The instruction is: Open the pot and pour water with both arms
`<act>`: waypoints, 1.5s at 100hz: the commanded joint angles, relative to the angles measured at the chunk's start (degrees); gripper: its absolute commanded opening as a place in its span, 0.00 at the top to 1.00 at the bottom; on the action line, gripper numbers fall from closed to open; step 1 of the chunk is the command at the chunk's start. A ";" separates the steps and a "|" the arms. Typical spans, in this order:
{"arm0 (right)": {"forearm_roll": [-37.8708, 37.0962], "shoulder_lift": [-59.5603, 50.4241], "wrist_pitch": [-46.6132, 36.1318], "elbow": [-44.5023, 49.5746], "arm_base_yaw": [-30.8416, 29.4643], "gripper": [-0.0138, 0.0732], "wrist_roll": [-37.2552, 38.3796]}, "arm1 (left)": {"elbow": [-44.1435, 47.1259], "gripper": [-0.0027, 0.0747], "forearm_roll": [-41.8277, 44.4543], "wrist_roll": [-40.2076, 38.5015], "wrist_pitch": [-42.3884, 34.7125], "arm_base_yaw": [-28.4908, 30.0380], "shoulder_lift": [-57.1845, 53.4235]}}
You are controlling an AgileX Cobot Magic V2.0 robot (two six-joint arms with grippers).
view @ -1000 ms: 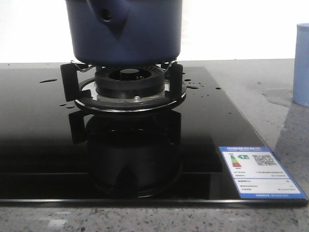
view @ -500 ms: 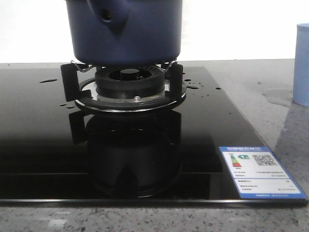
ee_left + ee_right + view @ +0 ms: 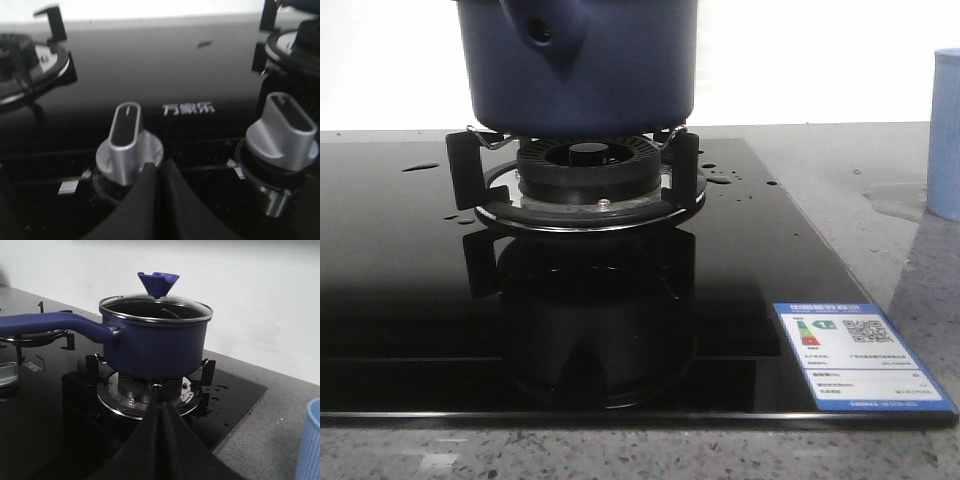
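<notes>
The dark navy-blue pot point(image 3: 580, 70) sits on the burner's supports, its handle stub point(image 3: 545, 35) pointing toward the front camera. In the right wrist view the pot point(image 3: 155, 347) wears a glass lid point(image 3: 155, 309) with a blue knob point(image 3: 158, 284), and its long handle point(image 3: 45, 322) stretches sideways. My right gripper point(image 3: 161, 407) is shut and empty, low in front of that burner and apart from the pot. My left gripper point(image 3: 156, 167) is shut with nothing held, its tips right beside a silver stove knob point(image 3: 127, 140). Neither gripper shows in the front view.
A pale light-blue cup point(image 3: 945, 135) stands on the grey counter right of the black glass hob point(image 3: 410, 300), also seen as the cup point(image 3: 307, 440). Water droplets point(image 3: 720, 178) dot the glass. A second silver knob point(image 3: 285, 132) and another burner point(image 3: 25, 65) flank the left gripper.
</notes>
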 commanded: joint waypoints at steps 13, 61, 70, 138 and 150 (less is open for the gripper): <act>2.21 0.36 0.19 -1.38 0.08 0.92 0.03 | 1.92 0.99 -1.21 -0.64 -2.25 1.85 -1.45; 2.21 0.10 -0.71 -1.38 1.93 0.92 0.03 | 1.92 0.99 -1.21 -0.64 -2.25 1.85 -1.45; 2.21 0.10 -0.81 -1.38 1.93 0.92 0.03 | 1.92 0.99 -1.21 -0.64 -2.25 1.85 -1.45; 15.40 0.10 -16.28 0.93 1.93 0.92 -19.17 | 1.92 0.99 -1.21 -0.64 -2.25 1.85 -1.45; 15.40 0.10 -21.48 1.12 1.93 0.92 -19.31 | 1.92 0.99 -1.21 -0.64 -2.25 1.85 -1.45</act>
